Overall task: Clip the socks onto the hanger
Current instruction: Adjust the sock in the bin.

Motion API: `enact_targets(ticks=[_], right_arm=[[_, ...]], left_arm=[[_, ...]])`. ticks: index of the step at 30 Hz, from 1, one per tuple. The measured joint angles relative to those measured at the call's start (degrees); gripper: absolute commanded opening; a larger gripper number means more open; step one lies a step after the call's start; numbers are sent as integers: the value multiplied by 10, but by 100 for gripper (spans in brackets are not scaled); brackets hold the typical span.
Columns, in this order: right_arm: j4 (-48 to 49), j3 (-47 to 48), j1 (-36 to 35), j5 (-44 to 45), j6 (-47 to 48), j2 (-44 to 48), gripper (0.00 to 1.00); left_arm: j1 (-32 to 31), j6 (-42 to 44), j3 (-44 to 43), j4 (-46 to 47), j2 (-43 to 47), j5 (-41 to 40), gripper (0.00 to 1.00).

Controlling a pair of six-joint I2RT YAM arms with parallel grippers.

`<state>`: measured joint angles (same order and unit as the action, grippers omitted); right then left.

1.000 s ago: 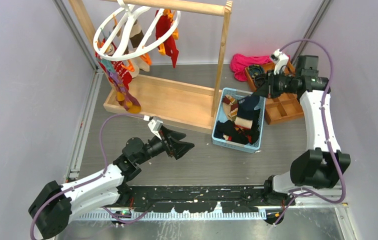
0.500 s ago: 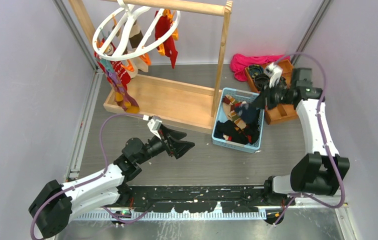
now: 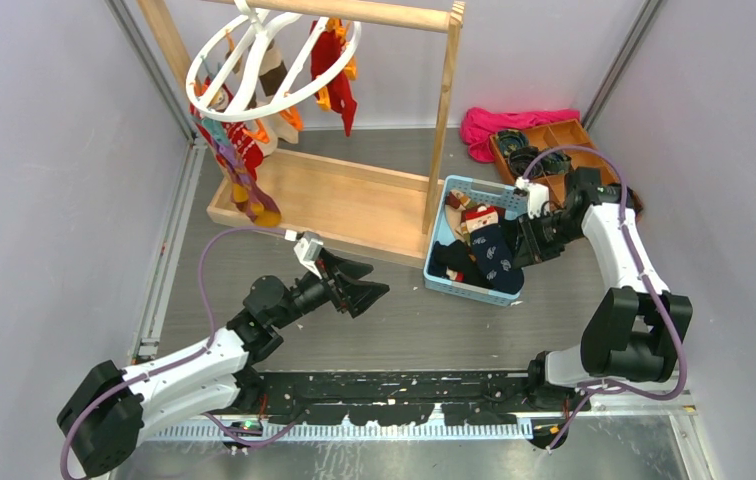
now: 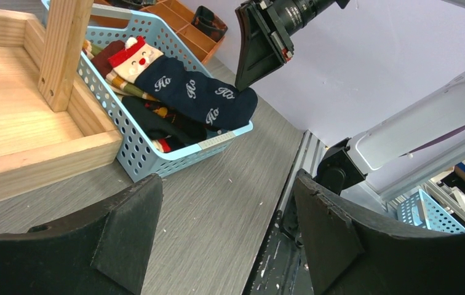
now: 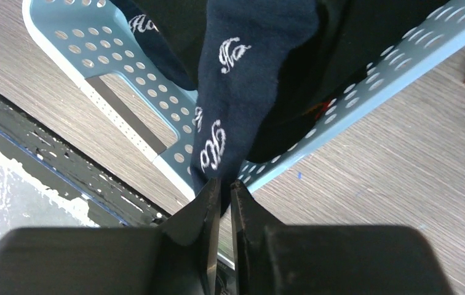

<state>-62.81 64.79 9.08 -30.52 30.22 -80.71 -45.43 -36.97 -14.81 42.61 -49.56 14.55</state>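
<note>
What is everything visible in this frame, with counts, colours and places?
Table: one, grey, under everything.
Rack: one, light wood, far left.
Clip hanger: one, white, hung on the rack's bar.
Hung socks: several, red, orange, cream, striped, clipped to the hanger.
Basket: one, light blue, right of the rack.
Navy sock: one, white lettering, Santa cuff, lying across the basket.
Other socks: several, dark, red, inside the basket.
Cloth: one, pink, far right.
Tray: one, brown wood, beside the cloth.
Left arm: white, jaws open above the table.
Right arm: white, jaws opening at the navy sock's toe.
</note>
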Motion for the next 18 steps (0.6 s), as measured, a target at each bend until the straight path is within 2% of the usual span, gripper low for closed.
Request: enact_targets(ticks=[3,9,13,18], right_arm=[[-13,22,0,2,4,-7,37],[-21,96,0,-9,-2,-21,59],[7,130,-7,-28,-28,-38,67],[56,139,-48,4,-70,-125,71]], left_arm=[[0,3,0,-3,3,0,80],[0,18,0,-25,33,-2,80],[0,32,0,-44,52,-7,80],[0,46,0,-71,75,-14,81]])
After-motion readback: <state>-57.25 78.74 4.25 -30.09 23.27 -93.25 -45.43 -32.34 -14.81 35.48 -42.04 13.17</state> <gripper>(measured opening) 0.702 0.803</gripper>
